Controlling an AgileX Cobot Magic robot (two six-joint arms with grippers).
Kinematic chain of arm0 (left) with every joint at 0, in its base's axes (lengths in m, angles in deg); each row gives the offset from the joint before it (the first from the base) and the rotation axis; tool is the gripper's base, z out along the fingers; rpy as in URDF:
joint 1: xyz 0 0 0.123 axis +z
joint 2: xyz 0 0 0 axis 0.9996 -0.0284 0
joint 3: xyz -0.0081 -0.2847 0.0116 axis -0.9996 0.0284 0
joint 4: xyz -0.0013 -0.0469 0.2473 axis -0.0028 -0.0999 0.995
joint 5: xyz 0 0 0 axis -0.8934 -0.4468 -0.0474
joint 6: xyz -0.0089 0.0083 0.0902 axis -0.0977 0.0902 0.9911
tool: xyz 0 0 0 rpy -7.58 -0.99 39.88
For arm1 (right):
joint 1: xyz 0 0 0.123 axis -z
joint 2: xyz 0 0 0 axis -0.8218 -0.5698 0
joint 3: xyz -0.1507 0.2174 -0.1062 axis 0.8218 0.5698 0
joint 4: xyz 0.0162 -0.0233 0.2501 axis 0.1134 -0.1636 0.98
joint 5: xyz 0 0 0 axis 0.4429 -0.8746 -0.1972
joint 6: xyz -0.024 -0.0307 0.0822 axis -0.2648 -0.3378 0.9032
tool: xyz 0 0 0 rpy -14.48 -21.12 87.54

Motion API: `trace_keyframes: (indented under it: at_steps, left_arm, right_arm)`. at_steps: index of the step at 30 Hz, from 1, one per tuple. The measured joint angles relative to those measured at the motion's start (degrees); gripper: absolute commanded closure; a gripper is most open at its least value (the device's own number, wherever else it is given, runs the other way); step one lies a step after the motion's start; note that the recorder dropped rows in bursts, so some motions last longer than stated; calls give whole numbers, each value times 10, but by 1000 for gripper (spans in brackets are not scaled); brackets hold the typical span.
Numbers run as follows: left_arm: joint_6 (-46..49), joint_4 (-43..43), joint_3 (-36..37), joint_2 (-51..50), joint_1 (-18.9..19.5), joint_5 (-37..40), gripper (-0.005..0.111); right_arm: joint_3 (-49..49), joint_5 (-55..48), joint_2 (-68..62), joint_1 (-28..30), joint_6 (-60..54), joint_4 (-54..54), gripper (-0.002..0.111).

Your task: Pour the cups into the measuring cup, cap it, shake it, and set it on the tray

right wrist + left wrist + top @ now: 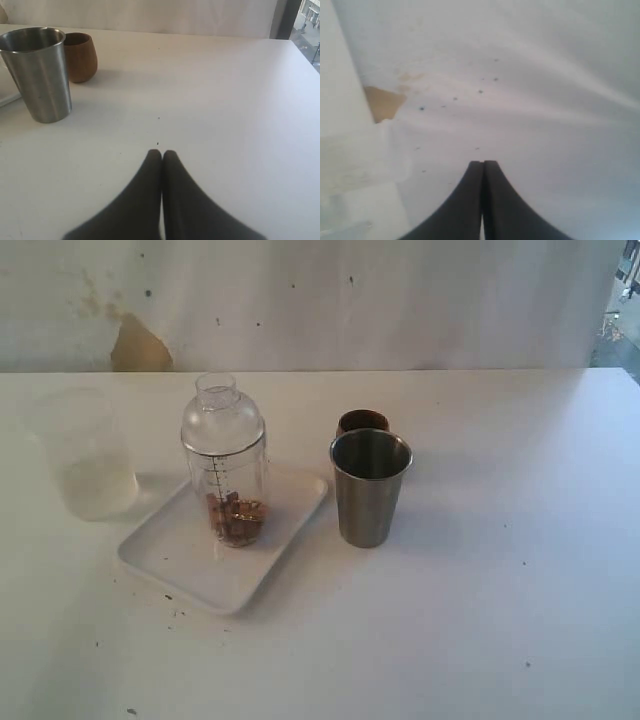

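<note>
Capped clear plastic measuring cup (224, 465) stands upright on flat white rectangular tray (190, 565); left gripper (483, 165) and right gripper (161, 154) pressed together, empty; likely finished, so keep arms clear of it.

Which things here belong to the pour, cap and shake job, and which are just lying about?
Part of the job:
- measuring cup, capped, brown bits inside, standing on the tray
- tray
- steel tumbler
- wooden cup, behind the tumbler
- frosted plastic cup, beside the tray

Lying about:
- nothing
</note>
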Motion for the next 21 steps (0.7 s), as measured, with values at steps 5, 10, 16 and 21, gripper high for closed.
trace_keyframes:
  at_steps: [5,10,16,21]
  left_arm:
    - [7,112,0,0,4,82,107]
    - [50,118,0,0,4,132,107]
    - [63,117,0,0,4,144,107]
    - [64,117,0,0,4,145,107]
  right_arm:
    - [0,0,0,0,0,0,108]
    - [0,0,0,0,0,0,108]
    - [0,0,0,0,0,0,108]
    - [0,0,0,0,0,0,108]
